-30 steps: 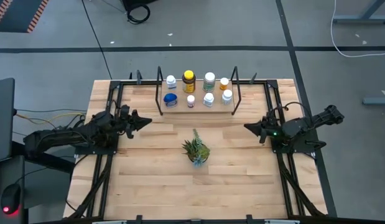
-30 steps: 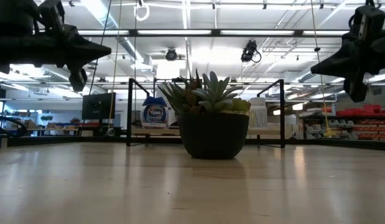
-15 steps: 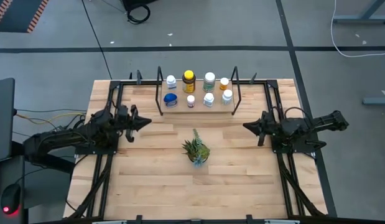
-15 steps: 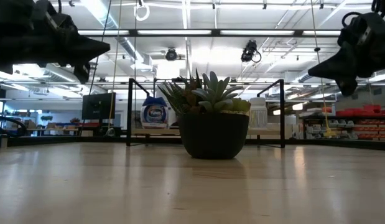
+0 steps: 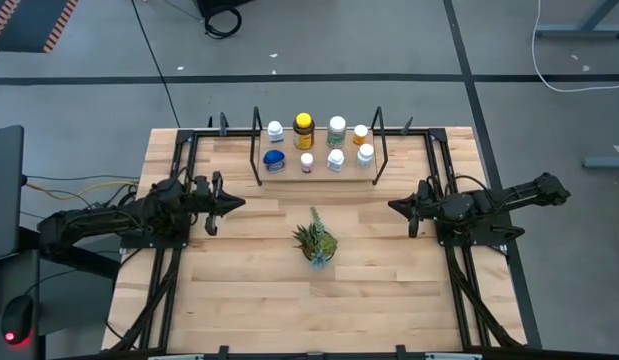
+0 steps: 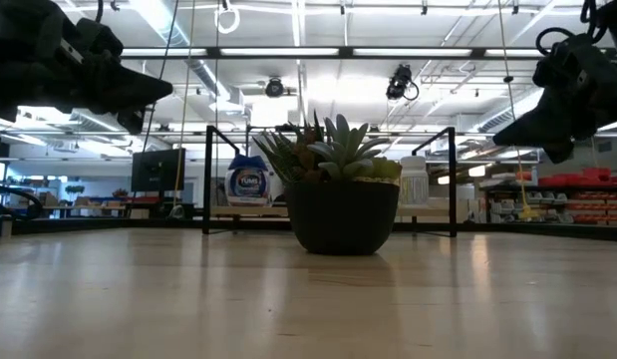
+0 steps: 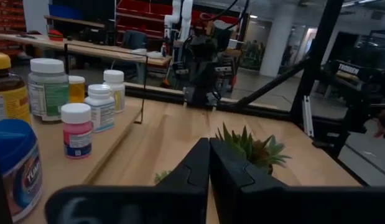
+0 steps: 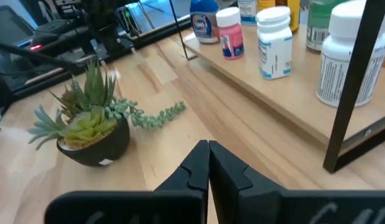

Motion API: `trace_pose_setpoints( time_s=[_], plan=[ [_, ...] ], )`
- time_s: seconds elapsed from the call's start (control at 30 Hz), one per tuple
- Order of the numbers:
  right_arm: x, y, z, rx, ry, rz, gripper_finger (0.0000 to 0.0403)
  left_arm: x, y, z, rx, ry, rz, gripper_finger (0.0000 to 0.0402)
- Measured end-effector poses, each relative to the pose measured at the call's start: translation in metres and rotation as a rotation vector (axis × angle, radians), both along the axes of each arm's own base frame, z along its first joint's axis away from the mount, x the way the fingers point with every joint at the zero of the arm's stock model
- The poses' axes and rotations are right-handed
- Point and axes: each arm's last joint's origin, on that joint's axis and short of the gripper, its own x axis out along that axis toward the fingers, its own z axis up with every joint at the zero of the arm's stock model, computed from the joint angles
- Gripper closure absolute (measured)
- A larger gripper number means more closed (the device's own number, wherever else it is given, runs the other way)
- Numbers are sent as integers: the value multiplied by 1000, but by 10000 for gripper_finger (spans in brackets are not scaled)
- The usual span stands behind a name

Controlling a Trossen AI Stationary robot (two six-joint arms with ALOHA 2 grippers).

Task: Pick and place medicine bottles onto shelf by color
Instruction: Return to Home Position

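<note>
You see eight small round medicine bottles (image 5: 336,130) standing on the low light-wood shelf (image 5: 289,171) behind the spiky green potted plant (image 5: 315,242). The left gripper (image 5: 237,201) and right gripper (image 5: 394,207) flank the plant, fingers pressed together.

Medicine bottles (image 5: 336,128): eight. Shelf (image 5: 319,174): one. Potted plant (image 5: 315,242): one. Pincers: two, left pincer (image 5: 239,202), right pincer (image 5: 392,207).

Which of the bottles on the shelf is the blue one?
The squat bottle at the left end of the front row on the shelf, seen from above; no other is blue.
</note>
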Motion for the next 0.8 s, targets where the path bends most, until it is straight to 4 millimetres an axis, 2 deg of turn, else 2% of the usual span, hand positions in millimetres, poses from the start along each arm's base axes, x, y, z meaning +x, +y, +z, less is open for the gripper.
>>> trace_pose_setpoints(
  time_s=[0.2, 0.57, 0.8],
  plan=[
    [0, 0, -1, 4, 5, -4, 388, 0, 0, 0, 1, 0, 0, 392],
    [0, 0, -1, -41, 21, 12, 386, 0, 0, 0, -19, -1, 0, 371],
    [0, 0, -1, -40, 21, 11, 386, 0, 0, 0, -18, -1, 0, 376]
  ],
)
